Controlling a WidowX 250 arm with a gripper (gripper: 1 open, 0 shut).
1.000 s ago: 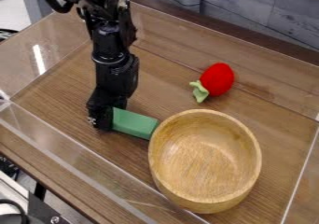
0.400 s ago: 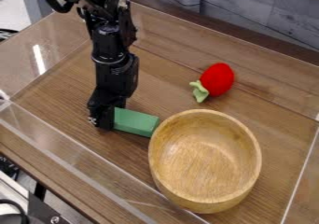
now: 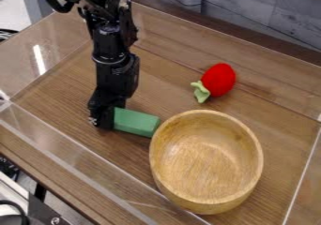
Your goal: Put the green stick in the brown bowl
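Observation:
The green stick (image 3: 138, 124) lies flat on the wooden table, just left of the brown bowl (image 3: 207, 160). My gripper (image 3: 101, 115) points straight down at the stick's left end. Its black fingers reach the tabletop and sit on either side of that end, closed against it. The stick's left tip is hidden behind the fingers. The bowl stands upright at the front right, and nothing shows inside it.
A red strawberry-like toy with green leaves (image 3: 217, 80) lies behind the bowl. Clear plastic walls (image 3: 51, 149) ring the table on the front and left sides. Grey cloth hangs at the back.

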